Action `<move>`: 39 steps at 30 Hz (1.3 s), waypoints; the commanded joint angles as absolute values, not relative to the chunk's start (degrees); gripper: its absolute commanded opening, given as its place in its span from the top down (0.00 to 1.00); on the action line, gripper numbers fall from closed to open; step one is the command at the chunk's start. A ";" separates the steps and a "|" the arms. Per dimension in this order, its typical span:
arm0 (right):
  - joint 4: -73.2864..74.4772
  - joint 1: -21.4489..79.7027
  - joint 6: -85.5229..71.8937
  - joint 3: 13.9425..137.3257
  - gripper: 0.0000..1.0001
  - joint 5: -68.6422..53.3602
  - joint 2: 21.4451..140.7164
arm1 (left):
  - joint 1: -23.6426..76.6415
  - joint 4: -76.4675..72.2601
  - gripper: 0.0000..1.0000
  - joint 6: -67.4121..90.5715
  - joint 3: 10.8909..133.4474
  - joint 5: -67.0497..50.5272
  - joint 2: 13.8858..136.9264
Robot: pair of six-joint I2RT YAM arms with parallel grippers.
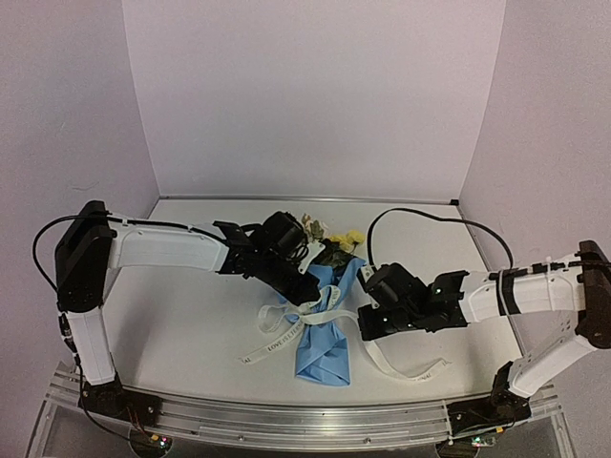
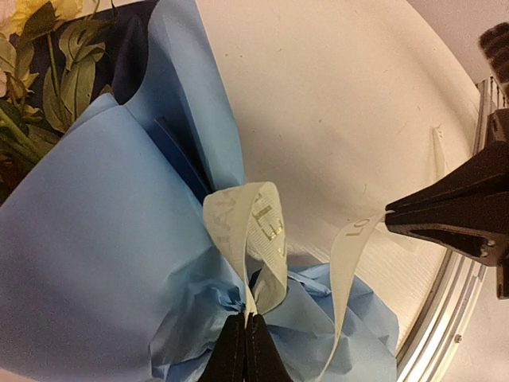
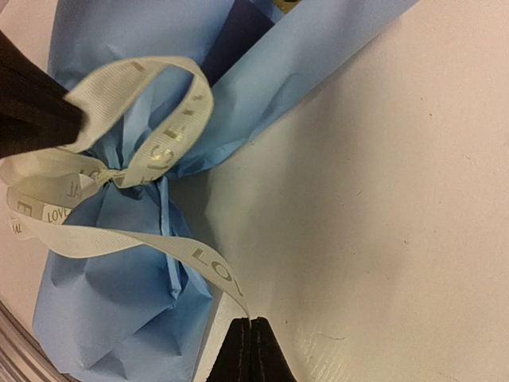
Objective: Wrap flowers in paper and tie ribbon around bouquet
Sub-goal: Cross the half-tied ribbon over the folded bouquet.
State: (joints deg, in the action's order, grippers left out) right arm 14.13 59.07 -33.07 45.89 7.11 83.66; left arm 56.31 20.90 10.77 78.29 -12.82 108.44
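On the surface (image 1: pixel 191 315), paper (image 1: pixel 323 348) already wraps the flowers (image 1: pixel 342 240); my left jaws pinch a ribbon (image 2: pixel 266 227) loop, my right jaws its tail; tightening remains, I judge.

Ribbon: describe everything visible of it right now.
The ribbon is narrow, off-white, ribbed like woven fabric, with printed lettering reading LOVE in places. It is knotted around the cinched waist of the light-blue paper, which lies on the table. The shut left tool pinches its raised loop; the shut right tool pinches one tail. Loose lengths trail over the table.
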 commanded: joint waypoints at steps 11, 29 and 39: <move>11.66 59.30 -36.79 55.89 1.00 -0.53 88.08 | 55.91 17.76 1.00 11.76 76.88 -13.79 103.17; -20.47 55.64 -47.29 49.79 1.00 -4.25 98.93 | 55.88 16.77 1.00 11.97 74.53 -17.14 100.76; -35.37 52.12 -52.15 44.34 1.00 -5.25 102.00 | 55.90 15.68 1.00 11.28 74.15 -23.47 101.57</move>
State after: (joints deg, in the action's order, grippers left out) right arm -24.63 53.54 -49.62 46.06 -4.69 100.06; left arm 56.07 17.56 11.95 74.11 -19.01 103.13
